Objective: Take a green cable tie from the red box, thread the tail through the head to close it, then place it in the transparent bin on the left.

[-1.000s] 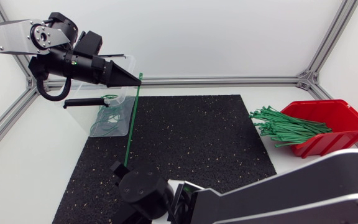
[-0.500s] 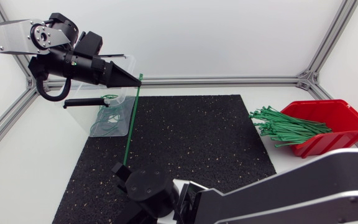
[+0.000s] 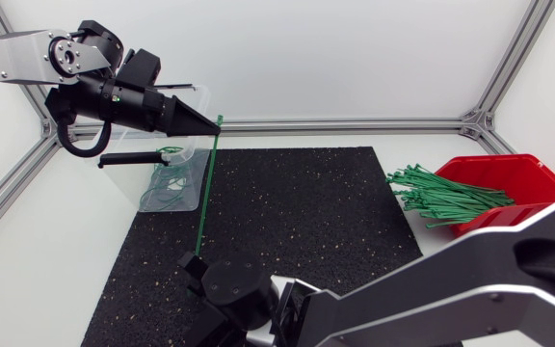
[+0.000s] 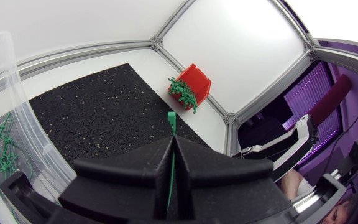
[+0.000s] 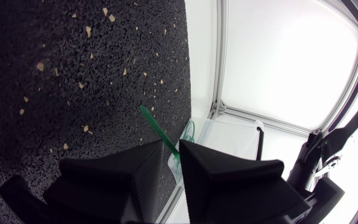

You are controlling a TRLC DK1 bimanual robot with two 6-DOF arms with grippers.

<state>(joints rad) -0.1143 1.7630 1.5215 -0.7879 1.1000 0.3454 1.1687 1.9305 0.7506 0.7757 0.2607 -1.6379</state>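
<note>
Threading seems in hand: the cable tie [image 3: 204, 183] runs straight beside the bin [image 3: 191, 135], the left gripper [image 3: 213, 121] clamped on its end at the bin's rim and the right gripper [image 3: 189, 260] clamped on the end farther from the bin, so next the ends must curve together.
</note>
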